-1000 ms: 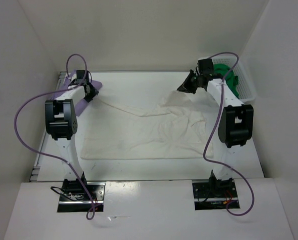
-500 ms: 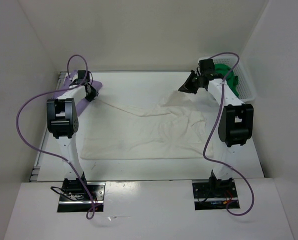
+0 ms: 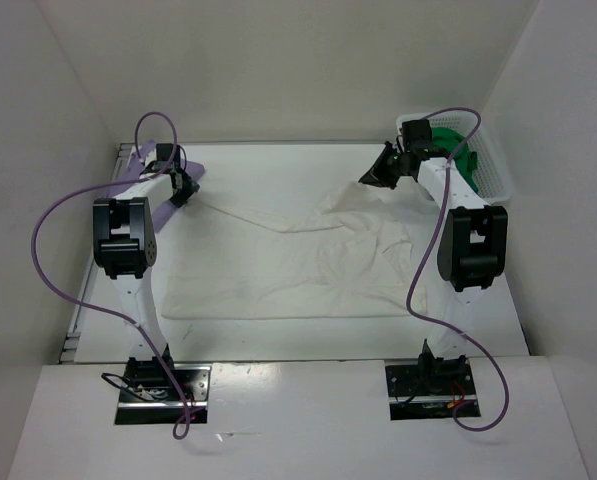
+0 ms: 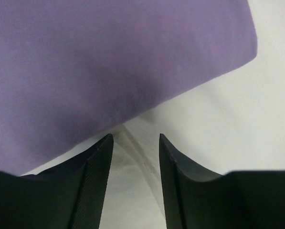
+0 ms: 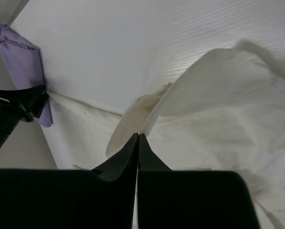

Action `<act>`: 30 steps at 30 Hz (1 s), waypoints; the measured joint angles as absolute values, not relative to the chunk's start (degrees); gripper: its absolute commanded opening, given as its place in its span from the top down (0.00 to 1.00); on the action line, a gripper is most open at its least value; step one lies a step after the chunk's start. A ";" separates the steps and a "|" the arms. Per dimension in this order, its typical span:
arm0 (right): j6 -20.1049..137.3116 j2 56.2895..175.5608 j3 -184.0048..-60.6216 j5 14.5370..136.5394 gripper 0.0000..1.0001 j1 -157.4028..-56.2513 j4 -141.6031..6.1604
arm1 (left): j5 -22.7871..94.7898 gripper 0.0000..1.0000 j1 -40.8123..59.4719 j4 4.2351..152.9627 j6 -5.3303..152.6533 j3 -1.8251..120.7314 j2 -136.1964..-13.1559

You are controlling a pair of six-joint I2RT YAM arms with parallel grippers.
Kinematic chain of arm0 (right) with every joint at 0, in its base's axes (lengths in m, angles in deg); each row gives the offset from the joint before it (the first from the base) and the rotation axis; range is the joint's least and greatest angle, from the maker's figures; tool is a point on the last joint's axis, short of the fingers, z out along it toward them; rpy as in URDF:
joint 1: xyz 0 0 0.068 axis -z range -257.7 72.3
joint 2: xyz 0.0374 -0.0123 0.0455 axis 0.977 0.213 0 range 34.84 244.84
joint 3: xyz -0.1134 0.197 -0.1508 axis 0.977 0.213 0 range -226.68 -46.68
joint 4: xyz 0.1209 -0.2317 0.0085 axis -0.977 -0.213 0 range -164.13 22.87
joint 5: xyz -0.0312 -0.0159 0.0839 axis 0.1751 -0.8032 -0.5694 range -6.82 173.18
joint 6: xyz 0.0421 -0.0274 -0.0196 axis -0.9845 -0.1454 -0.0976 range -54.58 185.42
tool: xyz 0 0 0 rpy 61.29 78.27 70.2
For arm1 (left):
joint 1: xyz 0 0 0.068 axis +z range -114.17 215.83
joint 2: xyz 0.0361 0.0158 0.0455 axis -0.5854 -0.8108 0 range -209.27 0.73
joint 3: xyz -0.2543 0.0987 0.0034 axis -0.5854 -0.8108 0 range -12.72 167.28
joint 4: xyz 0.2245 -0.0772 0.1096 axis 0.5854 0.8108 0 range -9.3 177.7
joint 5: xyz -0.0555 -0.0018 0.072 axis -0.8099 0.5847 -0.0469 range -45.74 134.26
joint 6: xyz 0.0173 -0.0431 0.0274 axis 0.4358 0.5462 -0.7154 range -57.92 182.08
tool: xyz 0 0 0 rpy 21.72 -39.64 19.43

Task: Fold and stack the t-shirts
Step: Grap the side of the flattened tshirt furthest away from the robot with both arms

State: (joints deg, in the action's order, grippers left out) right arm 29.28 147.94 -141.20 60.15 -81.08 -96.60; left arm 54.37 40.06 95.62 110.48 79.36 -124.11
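Observation:
The cream white t-shirt (image 3: 298,262) lies spread and rumpled across the middle of the table. My right gripper (image 3: 378,172) is shut on its far right edge and holds that edge up; in the right wrist view the cloth (image 5: 218,105) leaves my closed fingertips (image 5: 138,135). My left gripper (image 3: 183,190) is open at the shirt's far left corner. The left wrist view shows that cream corner (image 4: 132,191) lying between the fingers (image 4: 100,157), beside the folded lavender t-shirt (image 4: 109,62). The green t-shirt (image 3: 446,140) sits in the basket.
A white mesh basket (image 3: 493,165) stands at the far right corner behind my right arm. White walls enclose the table (image 3: 278,165) at the back and on both sides. The lavender shirt (image 3: 143,182) lies along the left edge, partly under my left arm.
My left gripper has stayed almost still at the shirt's far left corner. The right gripper has shifted slightly back and right with the cream edge still in it.

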 measured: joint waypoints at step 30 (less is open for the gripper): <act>28.51 144.71 -140.41 60.31 1.00 -79.53 -95.40 | 51.81 1.00 40.12 96.69 110.00 73.13 -111.12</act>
